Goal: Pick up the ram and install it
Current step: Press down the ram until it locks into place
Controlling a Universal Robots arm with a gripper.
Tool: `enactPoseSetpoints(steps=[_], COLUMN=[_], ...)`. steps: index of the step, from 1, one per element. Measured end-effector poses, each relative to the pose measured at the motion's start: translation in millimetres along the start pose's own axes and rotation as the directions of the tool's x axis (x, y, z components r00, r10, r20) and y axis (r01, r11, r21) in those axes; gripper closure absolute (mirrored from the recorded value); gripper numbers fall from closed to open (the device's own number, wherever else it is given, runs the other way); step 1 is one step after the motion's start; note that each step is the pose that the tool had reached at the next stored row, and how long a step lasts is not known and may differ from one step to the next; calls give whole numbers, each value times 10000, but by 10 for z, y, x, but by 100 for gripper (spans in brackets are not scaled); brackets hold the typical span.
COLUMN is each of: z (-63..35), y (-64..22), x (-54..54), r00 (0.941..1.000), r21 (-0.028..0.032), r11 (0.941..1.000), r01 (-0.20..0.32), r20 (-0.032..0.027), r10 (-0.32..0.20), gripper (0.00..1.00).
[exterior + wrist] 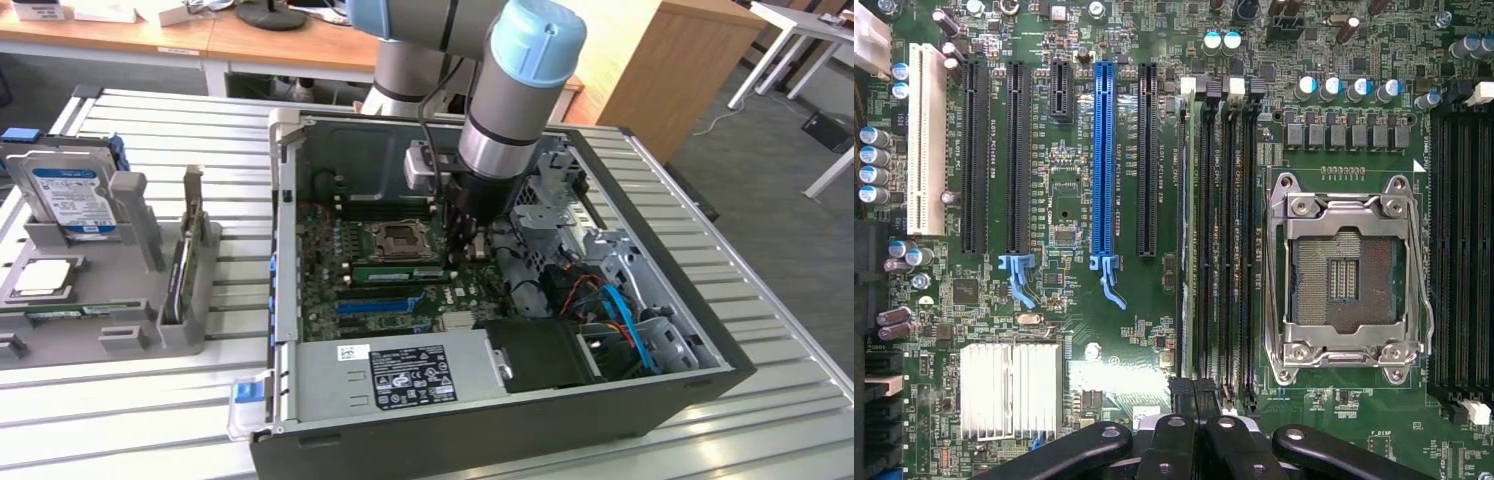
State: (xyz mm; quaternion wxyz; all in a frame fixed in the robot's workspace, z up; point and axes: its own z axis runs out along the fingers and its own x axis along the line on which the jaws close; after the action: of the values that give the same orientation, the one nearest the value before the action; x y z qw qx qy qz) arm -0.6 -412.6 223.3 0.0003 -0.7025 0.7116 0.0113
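The ram [394, 272] is a narrow green stick lying along a memory slot between the CPU socket [398, 238] and the blue expansion slot [380, 303], inside the open computer case. In the wrist view the ram [1182, 250] appears edge-on as a thin line in the bank's slot nearest the expansion slots. My gripper [461, 255] reaches down into the case at the stick's end on the exterior view's right. Its black fingers [1176, 400] are shut together, and the gripper [1192, 385] sits over that end of the slot. Whether the fingers pinch the board or rest on it cannot be made out.
Beside the ram are black empty memory slots [1229, 240], with another bank [1459, 250] past the socket. A silver heatsink [1009, 390] and the power supply [407, 372] lie close by. On the exterior view's left, a grey fixture [120, 330] holds a hard drive [67, 200].
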Motion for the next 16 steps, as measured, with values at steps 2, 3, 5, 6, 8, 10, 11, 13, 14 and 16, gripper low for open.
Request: enactPoseSetpoints(steps=[2, 3, 5, 6, 8, 10, 11, 13, 14, 16], z=[5, 8, 10, 10, 11, 12, 12, 17, 19, 19], y=[0, 0, 0, 0, 0, 0, 0, 0, 0, 0], x=[0, 0, 0, 0, 0, 0, 0, 0, 1, 1], r00=[10000, 10000, 10000, 10000, 10000, 10000, 10000, 10000, 10000, 10000], r21=[2, 1, -1, -1, 0, 0, 0, 0, 0, 0], r11=[10000, 10000, 10000, 10000, 10000, 10000, 10000, 10000, 10000, 10000], r01=[0, 0, 0, 0, 0, 0, 0, 0, 0, 0], r20=[1, 0, -3, -3, -1, 0, -1, -3, -5, -4], r10=[0, 0, 0, 0, 0, 0, 0, 0, 0, 0], gripper=[90, 90, 90, 90, 90, 90, 90, 90, 90, 90])
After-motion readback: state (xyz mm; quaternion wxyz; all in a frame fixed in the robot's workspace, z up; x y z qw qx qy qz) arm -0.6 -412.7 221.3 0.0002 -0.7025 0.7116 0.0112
